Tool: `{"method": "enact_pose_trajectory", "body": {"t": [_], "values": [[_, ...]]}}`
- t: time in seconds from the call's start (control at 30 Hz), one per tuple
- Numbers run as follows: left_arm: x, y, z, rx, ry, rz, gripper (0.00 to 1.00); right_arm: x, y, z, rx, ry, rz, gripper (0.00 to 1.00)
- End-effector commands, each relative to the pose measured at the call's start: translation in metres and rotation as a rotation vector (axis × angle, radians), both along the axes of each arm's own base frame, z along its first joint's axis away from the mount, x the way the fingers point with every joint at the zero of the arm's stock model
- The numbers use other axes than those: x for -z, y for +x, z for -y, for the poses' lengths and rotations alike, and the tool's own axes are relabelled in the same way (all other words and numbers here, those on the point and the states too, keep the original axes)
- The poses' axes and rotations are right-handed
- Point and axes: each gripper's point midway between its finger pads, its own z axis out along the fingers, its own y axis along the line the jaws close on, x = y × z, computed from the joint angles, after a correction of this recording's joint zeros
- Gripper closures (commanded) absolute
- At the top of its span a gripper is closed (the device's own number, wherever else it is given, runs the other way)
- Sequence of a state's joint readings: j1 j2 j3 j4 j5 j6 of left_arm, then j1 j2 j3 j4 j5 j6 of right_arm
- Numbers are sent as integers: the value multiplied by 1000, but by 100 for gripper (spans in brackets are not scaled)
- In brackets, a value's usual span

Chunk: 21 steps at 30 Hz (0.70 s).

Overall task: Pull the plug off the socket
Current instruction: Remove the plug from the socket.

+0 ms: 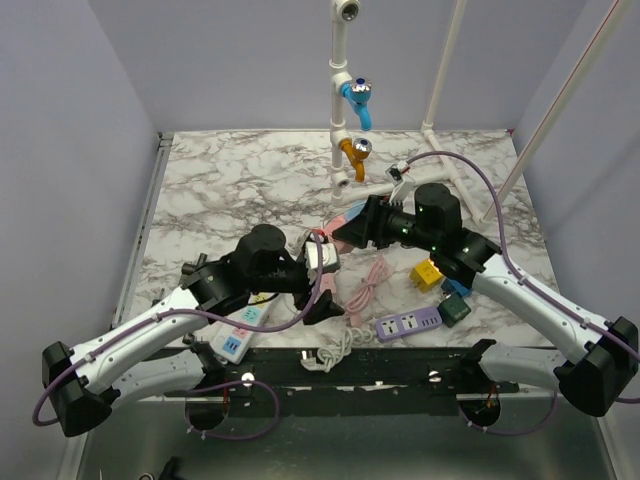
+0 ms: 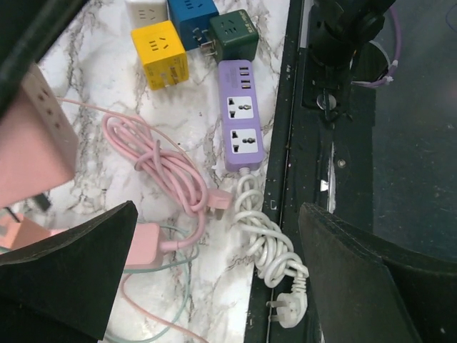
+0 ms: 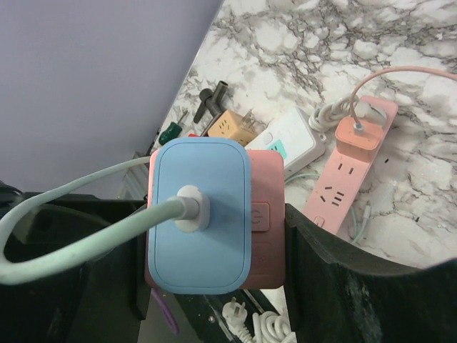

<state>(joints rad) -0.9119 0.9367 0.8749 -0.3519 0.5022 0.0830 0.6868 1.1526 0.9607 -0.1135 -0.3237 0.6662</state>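
Note:
In the right wrist view a blue plug with a pale green cable sits pressed into the face of a pink socket block. My right gripper is shut on the sides of that socket block and holds it above the table. From above, the right gripper is at the table's middle. The left gripper hangs just left of it, near the front edge. Its jaws stand wide open around nothing. The held pink block shows at the upper left of the left wrist view.
On the marble lie a purple power strip, its coiled white cable, a bundled pink cable, yellow, blue and green cube sockets, a pink strip and a white strip. Pipes with taps stand at the back.

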Motion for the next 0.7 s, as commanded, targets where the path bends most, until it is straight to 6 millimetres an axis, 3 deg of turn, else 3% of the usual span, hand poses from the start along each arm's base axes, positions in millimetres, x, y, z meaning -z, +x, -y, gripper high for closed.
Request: {"method": "enact_pose_trajectory", "body": {"t": [0.0,0.17,0.43,0.57,0.67], "values": [[7,5,12,-25,-37,-49,2,-35,9,5,43,21,94,99],[22,34,11,-141,-26,9,1,-34,6,8,44,11,92,99],[17,81,-6,-306,-87,-40,1,-30,-2,10,29,17,68,99],[5,89,-10,-316,-121,-16,1,-23,-7,9,13,23,46,99],[-15,81,-3,-243,-177,5,2,-16,-7,6,5,33,26,99]]}}
